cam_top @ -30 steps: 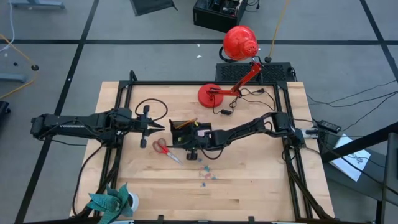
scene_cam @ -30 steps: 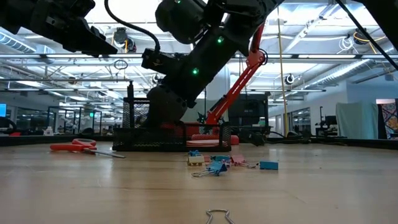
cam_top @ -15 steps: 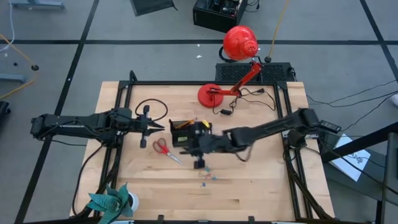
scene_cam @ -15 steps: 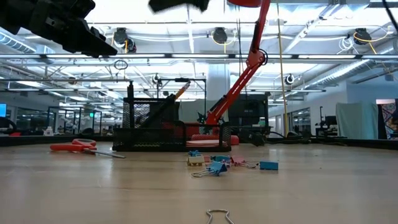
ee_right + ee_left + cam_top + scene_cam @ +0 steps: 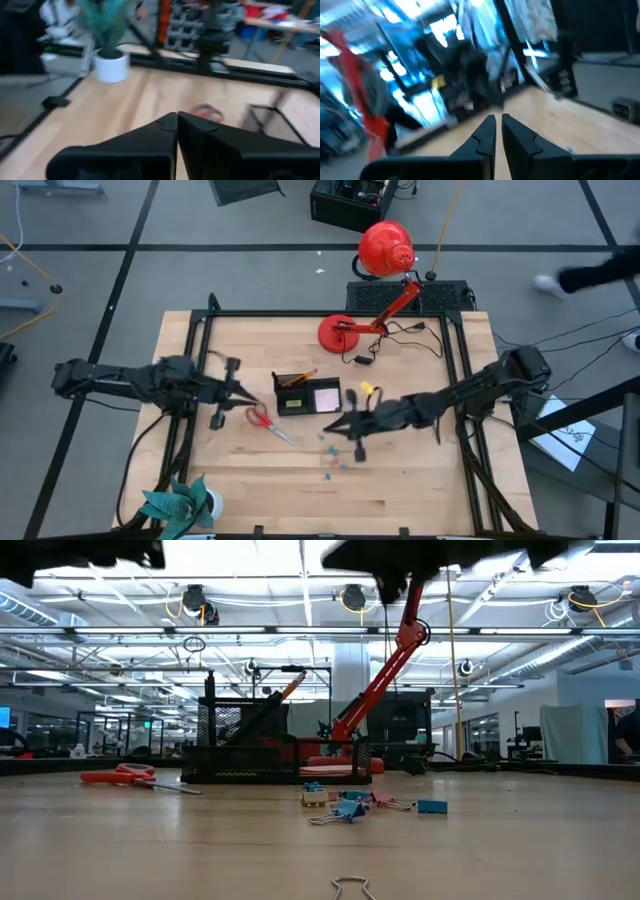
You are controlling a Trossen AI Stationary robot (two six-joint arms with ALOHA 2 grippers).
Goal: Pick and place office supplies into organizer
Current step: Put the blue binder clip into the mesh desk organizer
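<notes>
While raised: right tool (image 5: 352,427) shut, empty.

Two dark, slender jointed arms are seen, each tipped with two tapered black fingers (image 5: 150,131).

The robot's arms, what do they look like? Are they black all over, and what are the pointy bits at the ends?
Yes, both arms are dark, nearly black, built from long jointed segments. The left tool and the right tool each end in two slim, flat, tapering black fingers, like a beak. A thin black cable loops beside the left arm. No markings show on the fingers.
</notes>
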